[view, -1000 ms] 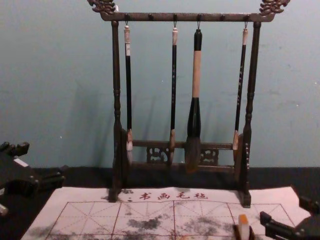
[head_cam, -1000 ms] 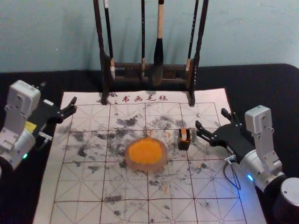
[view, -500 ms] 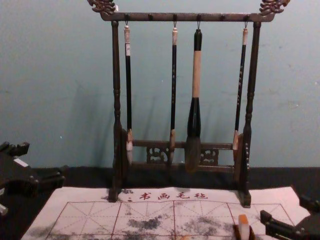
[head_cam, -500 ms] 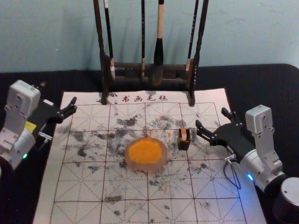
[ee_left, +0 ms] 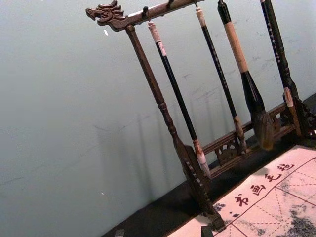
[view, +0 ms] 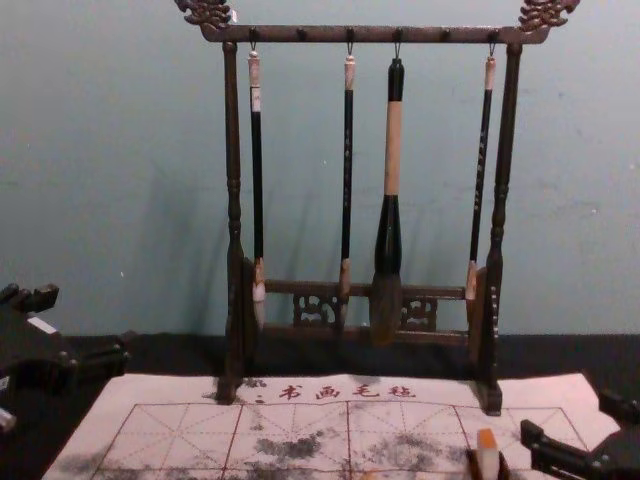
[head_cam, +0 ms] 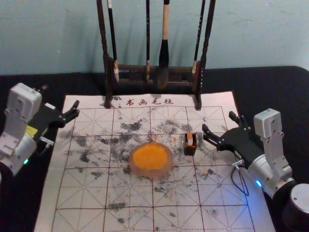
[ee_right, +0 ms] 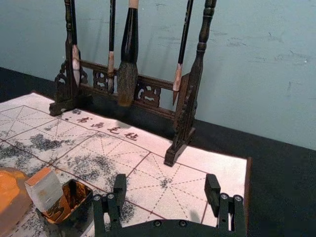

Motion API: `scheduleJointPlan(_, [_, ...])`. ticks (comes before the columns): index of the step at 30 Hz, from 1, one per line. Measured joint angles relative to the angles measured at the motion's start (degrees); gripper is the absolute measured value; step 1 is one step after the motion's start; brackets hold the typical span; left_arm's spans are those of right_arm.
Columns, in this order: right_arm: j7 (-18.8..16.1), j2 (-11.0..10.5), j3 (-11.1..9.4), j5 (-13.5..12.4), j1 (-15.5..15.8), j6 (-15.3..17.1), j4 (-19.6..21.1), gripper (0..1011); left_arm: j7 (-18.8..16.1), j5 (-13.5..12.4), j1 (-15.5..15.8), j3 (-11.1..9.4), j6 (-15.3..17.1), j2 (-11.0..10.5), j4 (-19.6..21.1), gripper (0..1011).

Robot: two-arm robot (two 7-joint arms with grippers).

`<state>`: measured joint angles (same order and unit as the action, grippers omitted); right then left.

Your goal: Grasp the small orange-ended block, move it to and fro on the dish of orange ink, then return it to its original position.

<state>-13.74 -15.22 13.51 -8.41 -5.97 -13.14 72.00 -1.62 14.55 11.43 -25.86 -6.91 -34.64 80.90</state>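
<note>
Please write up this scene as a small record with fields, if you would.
Block: small white block with orange on its top end, sitting in a small black open-topped box
Ink: orange, in a round pinkish dish, left of the box
Surface: white mat with a red grid and dark smudges
Background: dark wooden rack hung with four brushes
Right gripper: open, to the right of the box
Left gripper: open, by the mat's far left corner
Block held: no
</note>
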Motion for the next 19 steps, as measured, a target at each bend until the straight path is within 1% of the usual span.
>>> scheduleJointPlan(19, [0.0,0.0,0.0,0.0,0.0,0.0,0.0,1000,0.0,0.0,0.0,0.0,0.0,0.0,0.0,1001])
